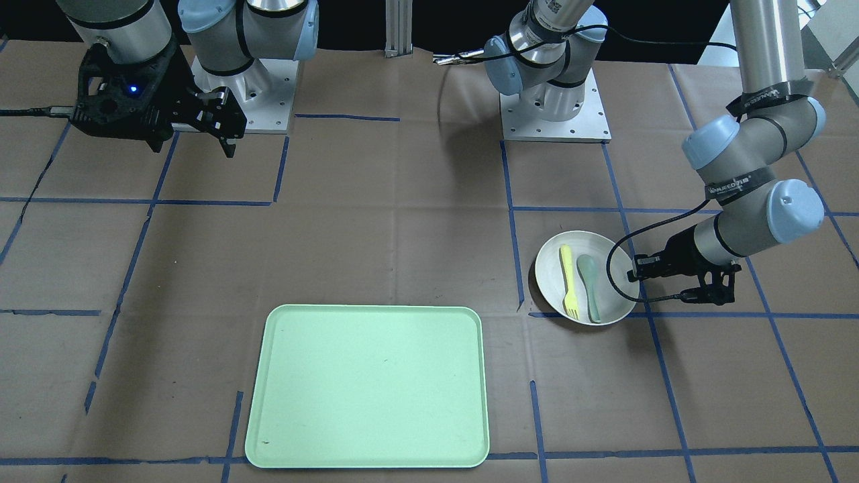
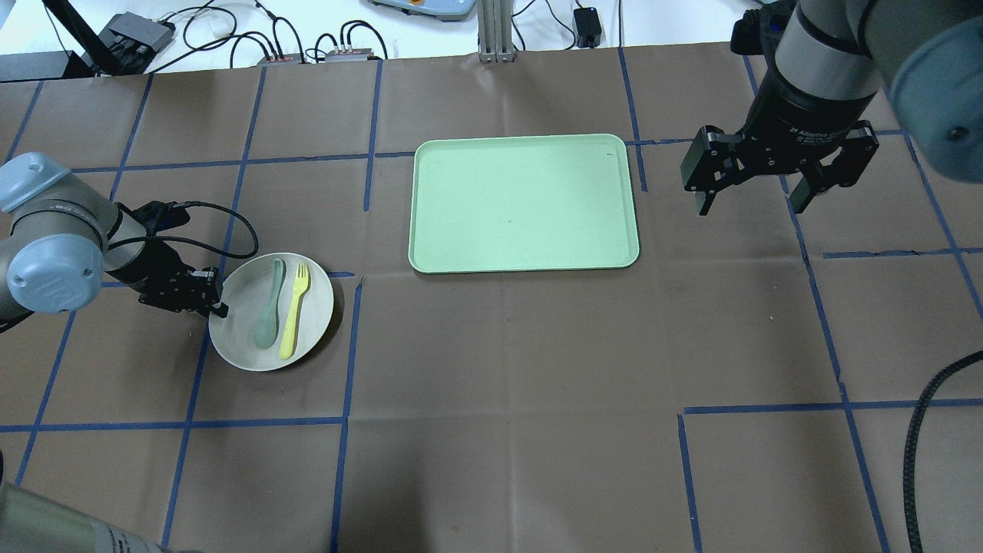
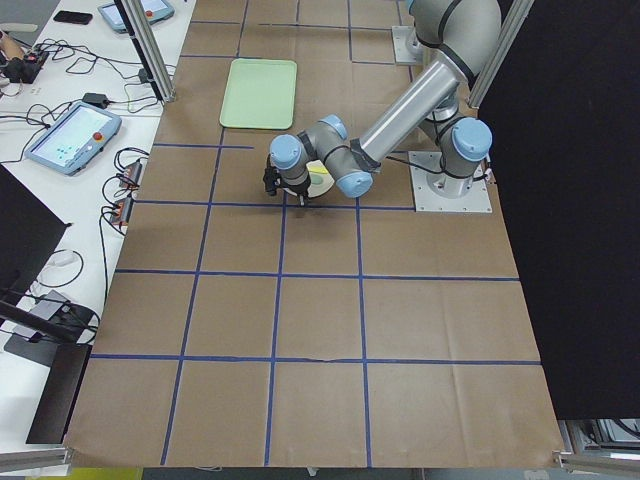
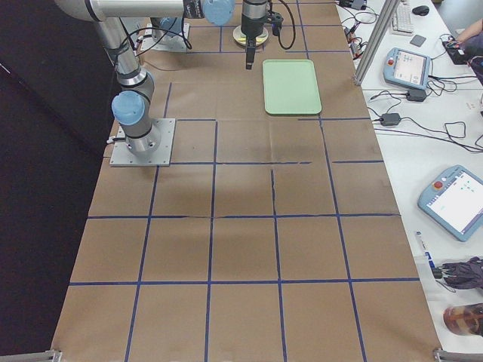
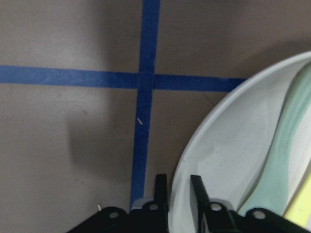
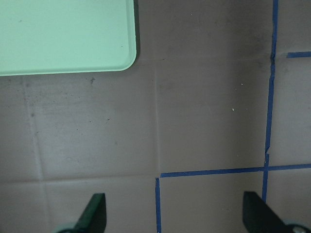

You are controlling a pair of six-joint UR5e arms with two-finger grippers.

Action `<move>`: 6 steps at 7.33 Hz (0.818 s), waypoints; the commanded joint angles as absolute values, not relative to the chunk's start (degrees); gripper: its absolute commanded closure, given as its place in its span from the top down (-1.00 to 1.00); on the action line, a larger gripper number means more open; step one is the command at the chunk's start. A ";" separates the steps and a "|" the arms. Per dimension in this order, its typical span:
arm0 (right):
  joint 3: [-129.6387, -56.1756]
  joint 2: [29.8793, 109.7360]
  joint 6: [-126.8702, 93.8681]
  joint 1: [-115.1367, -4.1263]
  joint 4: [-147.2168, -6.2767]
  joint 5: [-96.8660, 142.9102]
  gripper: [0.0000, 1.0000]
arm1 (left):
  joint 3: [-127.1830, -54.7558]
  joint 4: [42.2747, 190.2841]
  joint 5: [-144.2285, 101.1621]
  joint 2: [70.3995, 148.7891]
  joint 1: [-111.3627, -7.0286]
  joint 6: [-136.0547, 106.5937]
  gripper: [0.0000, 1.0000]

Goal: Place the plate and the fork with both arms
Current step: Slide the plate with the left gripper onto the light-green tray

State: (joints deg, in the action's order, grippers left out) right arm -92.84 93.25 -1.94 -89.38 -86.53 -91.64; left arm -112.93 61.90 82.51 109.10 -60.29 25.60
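The off-white plate (image 2: 234, 332) rests on the table's left side, holding the pale-yellow fork (image 2: 294, 311) and a grey-green spoon (image 2: 267, 303) side by side. My left gripper (image 2: 217, 307) is low at the plate's left rim. In the left wrist view its fingers (image 5: 160, 191) straddle the plate's rim (image 5: 218, 145), one outside and one inside, but it is not yet shut on the plate. From the front, the plate (image 1: 550, 272) and fork (image 1: 569, 278) lie beside that gripper (image 1: 634, 274). My right gripper (image 2: 751, 206) hangs open and empty, high to the right of the tray.
An empty mint-green tray (image 2: 522, 203) lies at the table's middle far side; its corner (image 6: 63, 34) shows in the right wrist view. Blue tape lines cross the brown paper. Cables and boxes sit beyond the far edge.
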 commanded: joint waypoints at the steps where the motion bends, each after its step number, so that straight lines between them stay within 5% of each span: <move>1: -92.90 93.25 -1.93 -89.38 -86.48 -91.67 1.00 | -112.94 62.05 82.09 107.94 -60.64 25.58 -0.99; 4: -92.81 93.25 -1.93 -89.38 -86.57 -91.67 1.00 | -110.58 61.88 74.36 107.23 -65.01 24.88 -1.00; 6: -92.90 93.25 -1.93 -89.38 -86.57 -91.67 1.00 | -105.24 61.35 74.27 108.01 -77.10 16.93 -1.00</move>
State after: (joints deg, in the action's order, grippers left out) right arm -92.86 93.25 -1.94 -89.35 -86.52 -91.67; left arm -108.60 61.74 74.59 107.39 -69.95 22.07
